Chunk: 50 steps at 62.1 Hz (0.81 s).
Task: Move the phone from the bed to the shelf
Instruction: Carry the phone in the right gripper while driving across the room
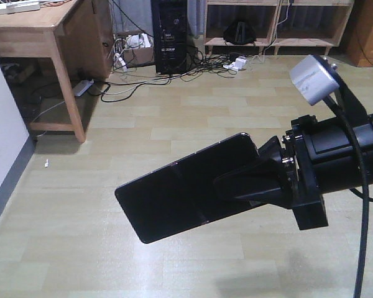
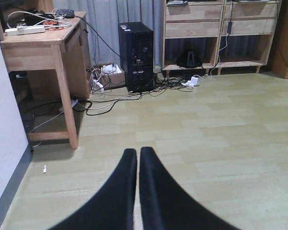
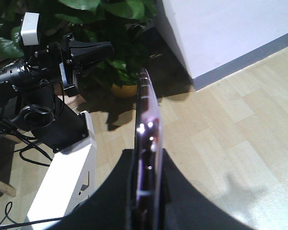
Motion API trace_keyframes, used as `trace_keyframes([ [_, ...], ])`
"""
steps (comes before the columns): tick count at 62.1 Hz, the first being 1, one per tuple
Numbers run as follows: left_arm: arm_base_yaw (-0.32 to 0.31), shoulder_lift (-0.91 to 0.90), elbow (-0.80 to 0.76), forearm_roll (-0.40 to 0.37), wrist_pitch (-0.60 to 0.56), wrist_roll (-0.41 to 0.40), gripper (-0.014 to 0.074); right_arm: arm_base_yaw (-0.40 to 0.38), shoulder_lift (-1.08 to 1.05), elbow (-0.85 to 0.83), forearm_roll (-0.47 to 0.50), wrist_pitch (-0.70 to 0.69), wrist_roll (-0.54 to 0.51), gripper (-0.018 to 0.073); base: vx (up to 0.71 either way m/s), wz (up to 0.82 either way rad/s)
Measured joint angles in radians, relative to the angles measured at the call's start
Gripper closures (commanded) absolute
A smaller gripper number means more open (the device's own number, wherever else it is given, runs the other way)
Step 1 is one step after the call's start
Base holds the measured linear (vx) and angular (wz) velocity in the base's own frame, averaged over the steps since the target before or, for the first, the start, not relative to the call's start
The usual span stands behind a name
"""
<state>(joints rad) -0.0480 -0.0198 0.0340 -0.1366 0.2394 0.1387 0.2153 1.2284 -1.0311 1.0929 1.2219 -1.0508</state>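
While the right gripper grips it by one short end, the phone hangs in the air above a pale plank floor. It touches nothing but that gripper's two black fingers. In the front view its glossy black face is turned to the camera, and its free end slopes down and away from the gripper. In the right wrist view the phone appears edge-on, a thin pinkish rim pinched upright between the fingers.

The left gripper is well apart from the phone. Its black fingers are pressed together at the tips, with nothing between them. In the right wrist view it sits beyond the phone's far end, in front of a leafy green plant.

Far beyond the phone, at the back of the room, stands the pale wooden shelf, with a small dark object in one lower compartment. Also far beyond the phone is a black computer tower, with a tangle of cables on the floor around it. A wooden desk with legs stands well away from the phone, toward the picture's upper left.
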Motion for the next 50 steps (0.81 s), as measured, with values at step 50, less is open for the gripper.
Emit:
trace_keyframes([
  [50,0.000,0.000,0.000,0.000,0.000,0.000,0.0596,0.000,0.000,0.000,0.000,0.000,0.000,0.0561,0.25,-0.07],
])
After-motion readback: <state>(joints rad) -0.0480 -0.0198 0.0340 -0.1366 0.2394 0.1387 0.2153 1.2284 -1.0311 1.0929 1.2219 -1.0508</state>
